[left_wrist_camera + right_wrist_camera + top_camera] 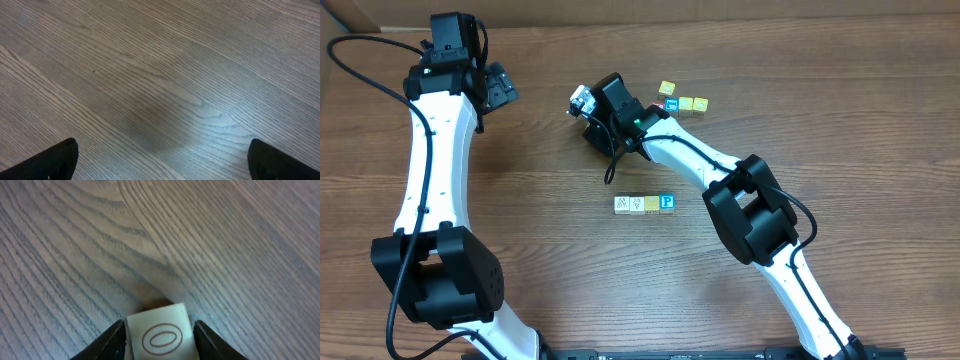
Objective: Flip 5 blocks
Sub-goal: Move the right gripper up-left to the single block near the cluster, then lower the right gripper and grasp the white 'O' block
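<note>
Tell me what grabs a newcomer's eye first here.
The right gripper, up-centre on the table, has its open fingers around a cream cube with an O on its face. Mid-table sits a tidy row of four blocks, ending in a blue P block. The left gripper hangs open over bare wood.

surface: brown wood-grain table (820, 110), grain running left to right | far edge: pale strip (620, 10) (wall or board, cannot tell) | light: soft, faint sheen
</note>
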### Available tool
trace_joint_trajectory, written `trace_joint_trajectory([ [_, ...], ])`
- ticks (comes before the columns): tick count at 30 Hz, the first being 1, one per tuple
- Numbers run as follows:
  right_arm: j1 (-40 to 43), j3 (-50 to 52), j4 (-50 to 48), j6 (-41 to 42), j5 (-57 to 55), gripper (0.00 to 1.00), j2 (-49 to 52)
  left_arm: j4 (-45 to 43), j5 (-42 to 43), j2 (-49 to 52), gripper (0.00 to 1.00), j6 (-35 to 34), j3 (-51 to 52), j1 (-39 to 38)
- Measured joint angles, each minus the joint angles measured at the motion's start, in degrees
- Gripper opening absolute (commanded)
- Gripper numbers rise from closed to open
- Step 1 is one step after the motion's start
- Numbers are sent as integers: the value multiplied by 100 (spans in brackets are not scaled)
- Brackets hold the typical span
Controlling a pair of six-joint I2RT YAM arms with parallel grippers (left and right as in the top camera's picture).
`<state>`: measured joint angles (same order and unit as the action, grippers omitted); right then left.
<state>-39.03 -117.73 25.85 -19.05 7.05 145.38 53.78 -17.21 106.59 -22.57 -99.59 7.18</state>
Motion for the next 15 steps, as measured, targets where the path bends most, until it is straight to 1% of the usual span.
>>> trace_joint_trajectory([
  [6,0,0,133,459,0,42,-96,0,0,0,100,0,0,0],
  [11,0,2,664,887,11,42,-623,0,0,0,100,0,0,0],
  [12,0,2,809,977,17,43,-791,0,0,0,100,0,0,0],
  [15,-2,2,1115,1189,22,61,-1375,0,0,0,99,0,0,0],
])
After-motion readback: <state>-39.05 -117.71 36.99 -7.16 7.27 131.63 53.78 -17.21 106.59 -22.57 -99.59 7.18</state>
